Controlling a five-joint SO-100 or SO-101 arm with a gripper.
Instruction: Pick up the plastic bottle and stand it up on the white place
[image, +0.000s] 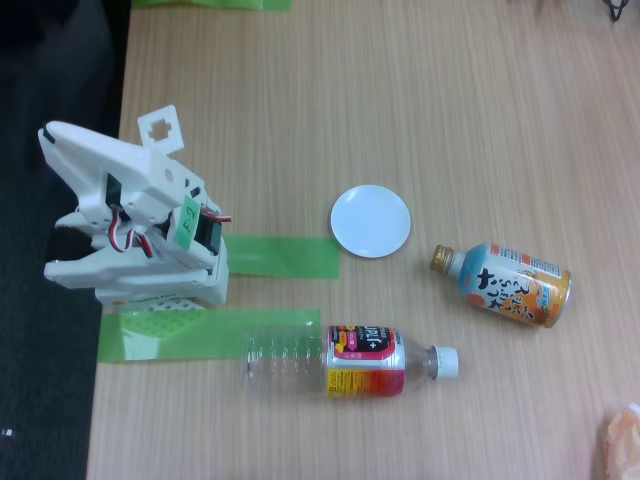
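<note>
Lying flat right of the folded arm's gripper (75, 245), jaw state unclear: plastic bottle (350, 362), label unreadable; white plate (370, 221) beyond; Japanese-lettered bottle-can (508, 284) farther right.

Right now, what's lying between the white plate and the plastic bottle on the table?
Nothing. In the fixed view the stretch from the white plate down to the lying plastic bottle is bare wooden table. A green tape strip ends just left of it.
</note>
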